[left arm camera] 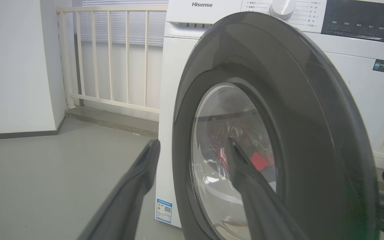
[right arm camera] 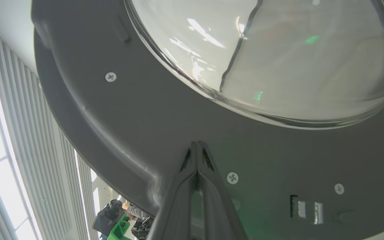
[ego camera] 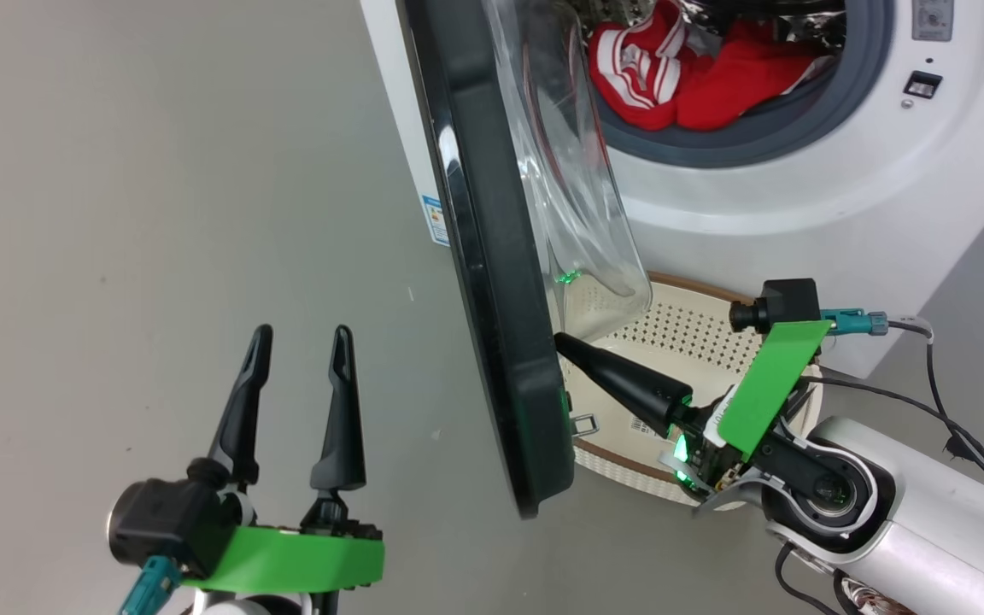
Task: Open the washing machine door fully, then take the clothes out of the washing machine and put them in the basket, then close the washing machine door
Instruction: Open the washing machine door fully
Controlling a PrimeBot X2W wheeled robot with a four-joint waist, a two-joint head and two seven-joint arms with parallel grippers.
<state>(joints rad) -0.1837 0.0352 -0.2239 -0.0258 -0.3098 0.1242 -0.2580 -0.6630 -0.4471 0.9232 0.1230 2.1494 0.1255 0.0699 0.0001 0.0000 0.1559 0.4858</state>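
Observation:
The washing machine door [ego camera: 492, 282] stands partly open, edge-on in the head view, its glass bowl [ego camera: 577, 188] bulging toward the washing machine [ego camera: 799, 196]. My right gripper [ego camera: 562, 343] is shut, its tips pressed against the door's inner black rim [right arm camera: 165, 126] below the glass [right arm camera: 278, 56]. The red clothes [ego camera: 688, 68] with white stripes lie in the drum. The cream basket [ego camera: 688, 337] sits on the floor below the opening, partly behind the door and my right arm. My left gripper [ego camera: 300, 342] is open on the door's outer side, facing its window [left arm camera: 232, 156].
Grey floor [ego camera: 159, 213] spreads out left of the door. A cream railing [left arm camera: 112, 56] and a white wall [left arm camera: 12, 66] stand beyond the machine's left side. Cables [ego camera: 953, 410] trail from my right forearm near the machine's lower right corner.

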